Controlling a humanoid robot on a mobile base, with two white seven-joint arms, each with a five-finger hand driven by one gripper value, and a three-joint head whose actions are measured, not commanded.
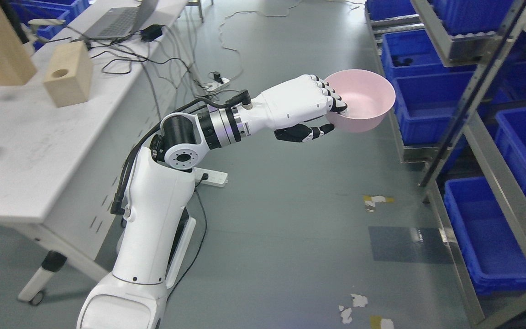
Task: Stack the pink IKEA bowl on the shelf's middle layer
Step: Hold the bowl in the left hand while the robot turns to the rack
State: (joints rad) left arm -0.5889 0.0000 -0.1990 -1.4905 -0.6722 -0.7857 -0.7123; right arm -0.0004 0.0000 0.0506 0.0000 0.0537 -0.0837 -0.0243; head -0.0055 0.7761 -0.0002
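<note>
we see our left hand stretched out over the grey floor, fingers hooked over the near rim of the pink bowl and thumb pressed under its outer wall, so the bowl is gripped and held in the air. it hangs just beside the metal shelf with its blue bins, touching neither. a white table stands at left.
</note>
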